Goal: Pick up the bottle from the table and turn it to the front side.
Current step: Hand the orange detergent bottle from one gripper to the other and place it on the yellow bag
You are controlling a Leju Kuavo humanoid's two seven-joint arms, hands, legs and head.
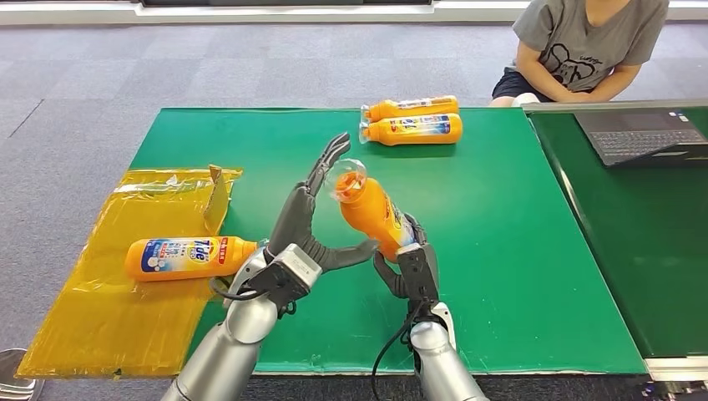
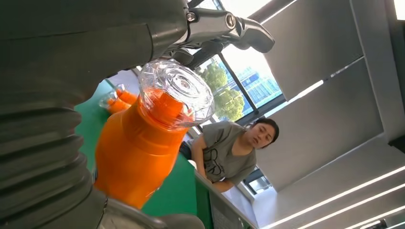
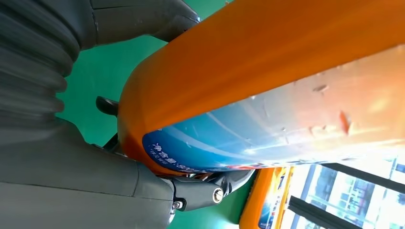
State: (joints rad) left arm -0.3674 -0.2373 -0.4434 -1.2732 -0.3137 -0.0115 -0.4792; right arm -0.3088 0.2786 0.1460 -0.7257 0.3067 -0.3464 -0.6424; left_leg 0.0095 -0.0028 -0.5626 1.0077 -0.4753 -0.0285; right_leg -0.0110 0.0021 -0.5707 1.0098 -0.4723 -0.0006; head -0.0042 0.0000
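Tilting orange bottle [image 1: 373, 215], clear cap, blue label

Three views around the held bottle [image 1: 373, 213]
Head view looks down from above it; both wrist views sit close beside the bottle, sharing it.

The right hand [image 1: 413, 267] hides the held bottle's [image 1: 373, 213] base; the laptop [image 1: 639, 134] and the person [image 1: 576, 46] are cut off at the edge.

Bright even daylight, window glare, close-up blur
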